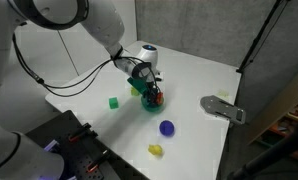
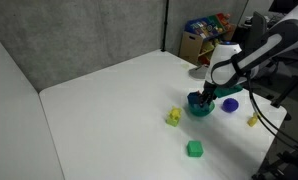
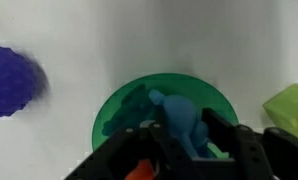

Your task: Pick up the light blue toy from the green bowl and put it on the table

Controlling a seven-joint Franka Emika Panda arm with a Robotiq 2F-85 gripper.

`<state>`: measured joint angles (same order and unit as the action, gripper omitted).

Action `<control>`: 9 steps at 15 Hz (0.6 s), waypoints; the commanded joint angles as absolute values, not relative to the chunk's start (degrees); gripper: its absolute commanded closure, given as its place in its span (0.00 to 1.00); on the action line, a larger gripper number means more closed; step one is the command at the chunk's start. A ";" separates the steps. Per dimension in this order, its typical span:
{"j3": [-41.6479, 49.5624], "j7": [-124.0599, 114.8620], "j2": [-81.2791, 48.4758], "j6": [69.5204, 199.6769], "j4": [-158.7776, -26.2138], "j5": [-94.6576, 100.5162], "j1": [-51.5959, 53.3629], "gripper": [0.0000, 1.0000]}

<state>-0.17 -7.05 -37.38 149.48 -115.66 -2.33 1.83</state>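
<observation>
The teal-green bowl [image 3: 124, 110] sits on the white table [image 1: 194, 70], and shows in both exterior views [image 1: 148, 104] [image 2: 198, 109]. My gripper [image 3: 186, 135] is down at the bowl [image 1: 151, 94] [image 2: 203, 97]. Its two black fingers are closing on the light blue toy [image 3: 179, 118], which stands between them over the bowl and casts a dark shadow inside it. An orange-red toy [image 3: 139, 172] shows at the bottom edge of the wrist view, partly hidden by the gripper.
A blue-purple ball [image 1: 167, 127] [image 2: 230, 104] [image 3: 9, 80] lies near the bowl. A green cube [image 1: 113, 101] [image 2: 194, 149] [image 3: 289, 108] and a yellow toy [image 1: 155, 150] [image 2: 174, 117] lie on the table. A grey flat device [image 1: 222, 108] sits at the table edge.
</observation>
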 commanded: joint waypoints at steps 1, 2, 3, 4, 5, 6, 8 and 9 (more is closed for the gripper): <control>-0.98 -6.24 -32.08 146.93 -117.82 -3.55 1.33 0.84; -1.14 -6.13 -31.24 146.45 -117.94 -3.65 1.30 0.84; -1.39 -5.91 -30.42 145.96 -118.09 -3.79 1.20 0.87; -1.60 -5.68 -29.61 145.33 -118.28 -3.91 1.12 0.89; -1.81 -5.48 -28.81 144.18 -118.42 -4.13 1.03 0.89; -1.86 -5.37 -28.06 142.91 -118.59 -4.19 1.05 0.89; -1.02 -6.08 -26.74 140.23 -118.91 -3.05 1.62 0.91; -0.28 -6.65 -26.19 138.81 -119.00 -2.02 2.05 0.90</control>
<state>-1.20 -7.04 -29.52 142.60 -117.22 -2.81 1.84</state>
